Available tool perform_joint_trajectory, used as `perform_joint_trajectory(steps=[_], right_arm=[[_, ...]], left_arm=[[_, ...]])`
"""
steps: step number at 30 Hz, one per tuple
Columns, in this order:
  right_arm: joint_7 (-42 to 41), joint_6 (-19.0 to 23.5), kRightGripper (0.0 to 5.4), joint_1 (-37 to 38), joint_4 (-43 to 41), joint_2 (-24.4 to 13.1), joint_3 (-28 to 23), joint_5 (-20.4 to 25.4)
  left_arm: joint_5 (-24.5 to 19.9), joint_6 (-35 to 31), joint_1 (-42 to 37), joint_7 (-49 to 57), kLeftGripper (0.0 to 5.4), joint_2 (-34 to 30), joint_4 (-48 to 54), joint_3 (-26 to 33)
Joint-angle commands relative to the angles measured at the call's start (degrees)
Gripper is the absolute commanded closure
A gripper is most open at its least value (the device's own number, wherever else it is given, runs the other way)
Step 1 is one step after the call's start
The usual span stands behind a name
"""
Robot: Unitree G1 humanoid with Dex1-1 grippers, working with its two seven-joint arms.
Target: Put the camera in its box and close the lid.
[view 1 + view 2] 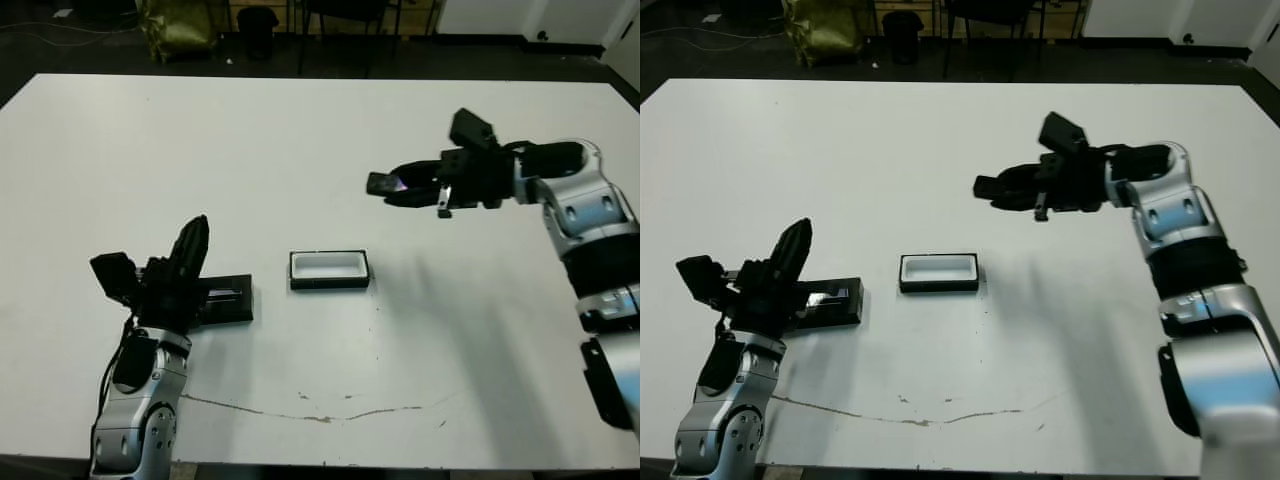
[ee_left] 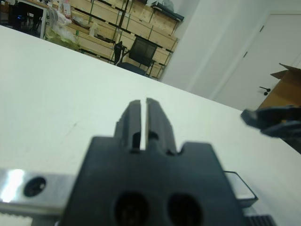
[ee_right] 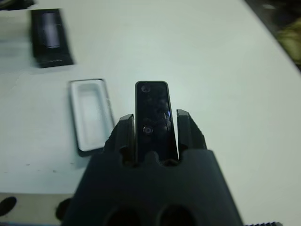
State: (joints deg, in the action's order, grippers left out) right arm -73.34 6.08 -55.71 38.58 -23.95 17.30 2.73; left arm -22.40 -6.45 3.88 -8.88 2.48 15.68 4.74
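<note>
The camera (image 3: 153, 117), a slim black bar with a glossy bluish face, is clamped between the fingers of my right gripper (image 1: 392, 187), which hangs above the table to the right of and beyond the box (image 1: 329, 269). The box, a shallow black-walled tray with a white inside, lies open at mid-table. The lid (image 1: 226, 299), a flat black slab with a pale strip, rests on the table left of the box. My left gripper (image 1: 194, 236) stands shut just over the lid's left end, holding nothing.
A thin brownish crack line (image 1: 320, 415) runs across the table near its front edge. Beyond the far edge stand a chair (image 1: 345, 20) and a yellow bag (image 1: 178, 28) on a dark floor.
</note>
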Motion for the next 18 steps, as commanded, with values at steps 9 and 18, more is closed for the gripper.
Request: perform_joint_trajectory(steps=[9,18], right_arm=[[-5.78,2.39,4.60,-4.13,0.77,6.66,8.01,-6.70],[-7.96,2.86,4.60,-4.04,-0.50,9.06,10.10,-8.43]], left_arm=[[-0.57,-1.39,0.62,0.41,5.40,-0.09,-0.01,0.23],[-0.44,-0.14,0.64,-0.49,5.40,-0.21,-1.04,0.23]])
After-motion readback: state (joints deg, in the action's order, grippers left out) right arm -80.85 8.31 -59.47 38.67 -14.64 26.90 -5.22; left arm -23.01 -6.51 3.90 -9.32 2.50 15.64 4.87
